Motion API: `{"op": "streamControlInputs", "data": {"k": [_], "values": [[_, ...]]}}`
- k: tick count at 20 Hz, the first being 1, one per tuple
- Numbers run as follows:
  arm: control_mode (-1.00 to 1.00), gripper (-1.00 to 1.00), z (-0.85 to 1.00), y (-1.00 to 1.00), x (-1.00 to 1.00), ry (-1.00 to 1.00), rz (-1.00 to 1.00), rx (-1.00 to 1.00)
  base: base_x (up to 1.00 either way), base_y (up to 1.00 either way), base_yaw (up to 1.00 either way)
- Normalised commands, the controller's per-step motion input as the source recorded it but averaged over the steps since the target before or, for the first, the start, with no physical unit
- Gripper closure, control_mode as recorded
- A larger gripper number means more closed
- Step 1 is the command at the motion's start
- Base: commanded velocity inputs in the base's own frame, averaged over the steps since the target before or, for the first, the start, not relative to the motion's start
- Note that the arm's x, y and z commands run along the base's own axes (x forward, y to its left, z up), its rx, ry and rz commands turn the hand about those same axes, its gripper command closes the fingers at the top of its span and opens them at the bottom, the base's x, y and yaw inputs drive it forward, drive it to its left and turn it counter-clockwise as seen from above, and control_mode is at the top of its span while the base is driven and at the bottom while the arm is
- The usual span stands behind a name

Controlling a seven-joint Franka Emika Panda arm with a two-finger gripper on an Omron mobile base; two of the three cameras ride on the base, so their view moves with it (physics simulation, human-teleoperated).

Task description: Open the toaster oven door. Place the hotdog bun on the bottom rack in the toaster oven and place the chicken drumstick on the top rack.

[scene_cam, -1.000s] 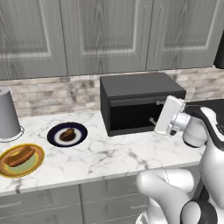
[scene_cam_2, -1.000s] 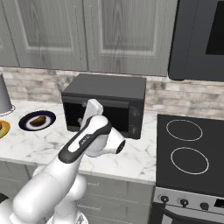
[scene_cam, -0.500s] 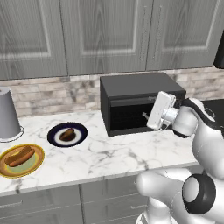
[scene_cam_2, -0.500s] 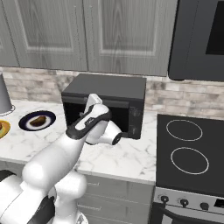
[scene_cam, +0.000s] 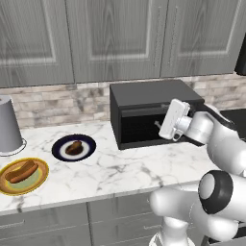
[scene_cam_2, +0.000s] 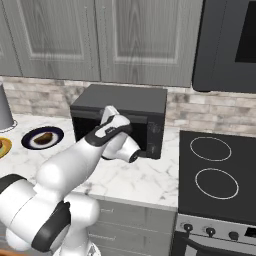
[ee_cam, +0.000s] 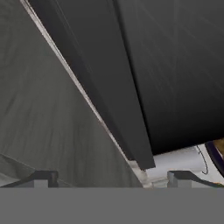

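Observation:
The toaster oven [scene_cam: 153, 96] is a black box at the back of the counter, and its door [scene_cam: 139, 129] stands upright and looks shut. My gripper [scene_cam: 160, 129] hovers open just in front of the door's upper right part, with nothing between its fingers. In the hand view the gripper [ee_cam: 111, 178] has its fingertips [ee_cam: 41, 177] spread wide, facing the oven's dark surface [ee_cam: 175, 65]. The hotdog bun [scene_cam: 21, 171] lies on a yellow plate at the left. Between that plate and the oven, the chicken drumstick [scene_cam: 73, 147] sits on a dark blue plate. The racks are hidden behind the door.
A grey cylinder [scene_cam: 9, 126] stands at the far left by the wall. A black stovetop [scene_cam_2: 220, 170] adjoins the counter to the right of the oven [scene_cam_2: 120, 107]. Grey cabinets [scene_cam: 115, 38] hang above. Bare marble counter [scene_cam: 115, 168] lies in front of the oven.
The hand has moved left and slightly up, closer to the oven's front. The jaws stayed open. The plates and food have not moved.

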Motion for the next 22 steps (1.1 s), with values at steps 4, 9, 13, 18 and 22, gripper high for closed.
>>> {"op": "streamControlInputs", "data": {"k": [4,9,13,18,22], "values": [[-1.00,-1.00,0.00,0.00,0.32,0.05,-0.09,-0.01,0.00,0.00,0.00],[-1.00,-1.00,-0.09,0.00,0.29,0.08,-0.07,-0.06,0.00,0.00,0.00],[-1.00,-1.00,-0.17,0.00,0.32,0.09,-0.07,-0.08,0.00,0.00,0.00],[-1.00,-1.00,-0.33,0.00,0.31,0.02,-0.06,-0.06,0.00,0.00,0.00],[-1.00,-1.00,-0.38,0.00,0.29,0.00,-0.05,-0.04,0.00,0.00,0.00]]}}
